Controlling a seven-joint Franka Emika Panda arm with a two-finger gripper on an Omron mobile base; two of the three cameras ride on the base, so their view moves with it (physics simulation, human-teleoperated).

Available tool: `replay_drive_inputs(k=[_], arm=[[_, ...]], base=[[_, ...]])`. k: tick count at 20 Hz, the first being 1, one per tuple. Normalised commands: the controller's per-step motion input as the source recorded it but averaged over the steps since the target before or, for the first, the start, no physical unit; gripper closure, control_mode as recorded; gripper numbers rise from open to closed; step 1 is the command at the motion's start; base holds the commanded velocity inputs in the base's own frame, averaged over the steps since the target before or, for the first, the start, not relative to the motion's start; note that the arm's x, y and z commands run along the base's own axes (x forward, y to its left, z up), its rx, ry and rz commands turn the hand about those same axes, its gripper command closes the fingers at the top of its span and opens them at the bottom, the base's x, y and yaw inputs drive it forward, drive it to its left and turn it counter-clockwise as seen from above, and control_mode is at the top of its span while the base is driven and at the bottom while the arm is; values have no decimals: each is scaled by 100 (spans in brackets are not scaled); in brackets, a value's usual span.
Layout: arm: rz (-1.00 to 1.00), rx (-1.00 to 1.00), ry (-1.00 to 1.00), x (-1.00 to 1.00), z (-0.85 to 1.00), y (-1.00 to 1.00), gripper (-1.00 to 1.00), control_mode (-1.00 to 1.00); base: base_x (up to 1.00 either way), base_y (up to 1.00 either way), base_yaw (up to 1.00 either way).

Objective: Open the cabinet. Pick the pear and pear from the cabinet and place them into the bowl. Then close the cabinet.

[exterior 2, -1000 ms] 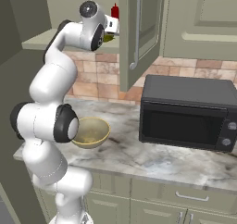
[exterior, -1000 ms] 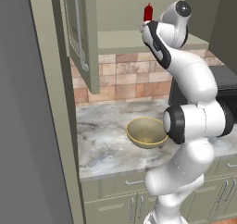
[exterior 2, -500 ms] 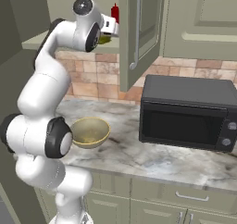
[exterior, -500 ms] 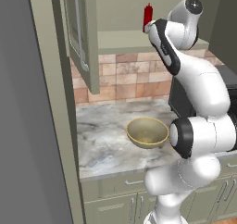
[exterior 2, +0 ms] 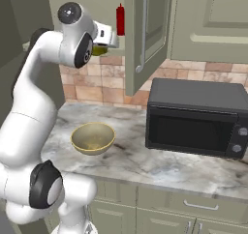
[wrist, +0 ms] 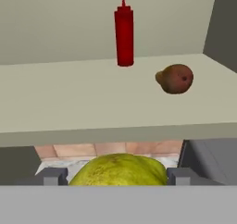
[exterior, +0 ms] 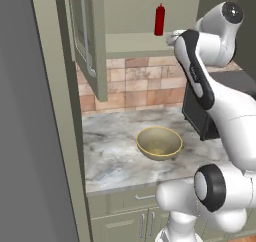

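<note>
— Yellow-green, that one pear (wrist: 118, 170) sitting at the bottom centre of the hand view; are the jaws gripping it?
— Yes, the gripper (wrist: 118, 176) is holding it between its two fingertips (wrist: 51, 176), just below the cabinet (exterior: 90, 41) shelf edge.
— How many fruits are lying on the shelf?
— One brownish fruit (wrist: 175, 78), right of centre, and one red bottle (wrist: 123, 32) standing upright behind it, at upper centre.
— And below?
— One bowl (exterior: 159, 142) is resting on the marble bench (exterior: 112, 156), lower centre of the left base view, with one black microwave (exterior 2: 198, 117) sitting to its right. One cabinet door is hanging open at upper left.
</note>
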Motion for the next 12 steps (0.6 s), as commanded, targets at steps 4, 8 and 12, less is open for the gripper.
replay_drive_inputs(k=[4,8,12], arm=[[0,-1,9,-97,-11,33,100,-100],[0,-5,18,-62,-51,46,100,-100],[0,-4,23,-29,-78,36,100,-100]], base=[[0,0,0],[0,0,0],[0,0,0]])
